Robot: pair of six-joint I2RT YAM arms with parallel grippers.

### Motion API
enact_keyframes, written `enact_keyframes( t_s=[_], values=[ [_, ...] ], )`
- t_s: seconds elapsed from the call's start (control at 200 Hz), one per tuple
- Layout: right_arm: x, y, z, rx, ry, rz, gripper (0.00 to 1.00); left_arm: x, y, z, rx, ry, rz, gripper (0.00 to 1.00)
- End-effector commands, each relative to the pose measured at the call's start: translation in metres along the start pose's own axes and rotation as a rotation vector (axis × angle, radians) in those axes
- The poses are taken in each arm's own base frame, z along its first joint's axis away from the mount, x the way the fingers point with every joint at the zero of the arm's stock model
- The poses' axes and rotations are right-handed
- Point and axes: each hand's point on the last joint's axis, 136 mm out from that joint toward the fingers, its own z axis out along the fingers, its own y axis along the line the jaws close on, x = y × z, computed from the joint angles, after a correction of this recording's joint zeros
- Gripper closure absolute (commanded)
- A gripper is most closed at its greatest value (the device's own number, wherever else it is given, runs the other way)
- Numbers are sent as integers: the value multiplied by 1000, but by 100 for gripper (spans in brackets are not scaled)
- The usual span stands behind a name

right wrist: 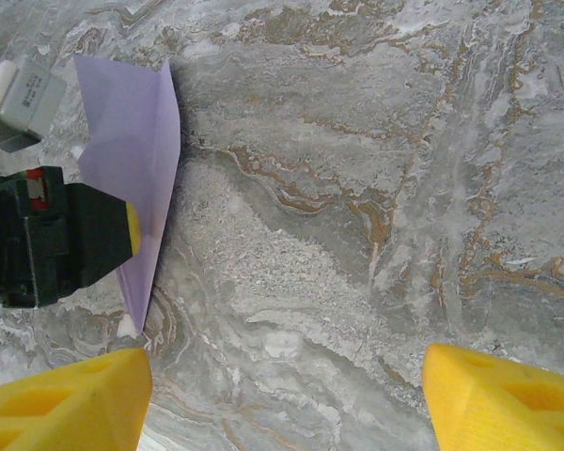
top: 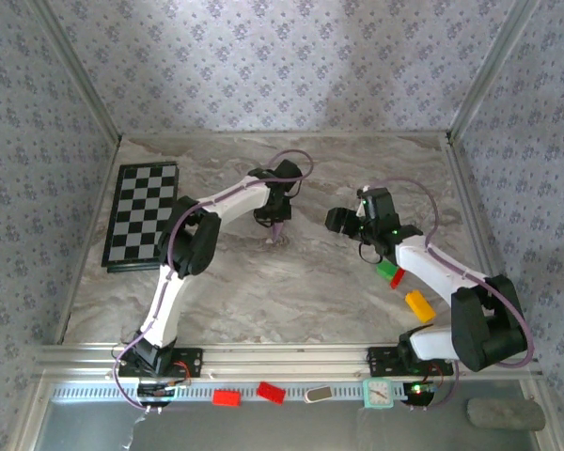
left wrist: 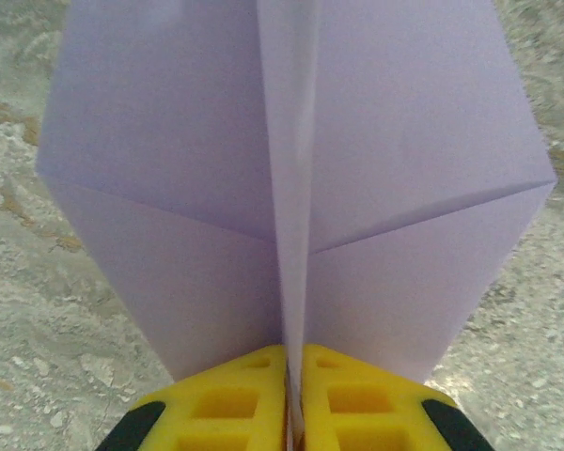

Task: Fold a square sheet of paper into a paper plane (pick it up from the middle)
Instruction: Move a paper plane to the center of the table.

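The pale lilac paper is folded into a pointed paper plane (left wrist: pixel 169 188) with a centre keel and two spread wings. My left gripper (left wrist: pixel 294 362) is shut on that keel, its yellow fingers (left wrist: pixel 226 399) pressed together on the fold. In the top view the left gripper (top: pixel 277 225) points down at the middle of the table, with a sliver of the plane (top: pixel 278 235) under it. In the right wrist view the plane (right wrist: pixel 136 141) hangs on edge at the left, beside the left gripper's black body (right wrist: pixel 56 244). My right gripper (right wrist: pixel 287 404) is open over bare marble, to the right of the plane (top: pixel 336 221).
A black-and-white checkerboard (top: pixel 143 214) lies at the far left. A green-and-red block (top: pixel 390 273) and a yellow block (top: pixel 419 305) sit under the right arm. Two red blocks (top: pixel 227 397) and a small clock (top: pixel 378 394) rest on the front rail. Patterned walls enclose the table.
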Motion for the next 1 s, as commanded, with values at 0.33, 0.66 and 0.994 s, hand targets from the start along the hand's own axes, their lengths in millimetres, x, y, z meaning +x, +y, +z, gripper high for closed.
enact_keyframes(
  t_s=[0.33, 0.66, 0.994],
  values=[
    [0, 1, 0, -25, 14, 7, 22, 8, 14, 14, -86, 51, 10, 77],
    [3, 1, 8, -29, 38, 14, 22, 18, 14, 31, -87, 78, -11, 70],
    [5, -3, 10, -23, 48, 20, 22, 24, 12, 46, -31, 103, -82, 61]
  ],
)
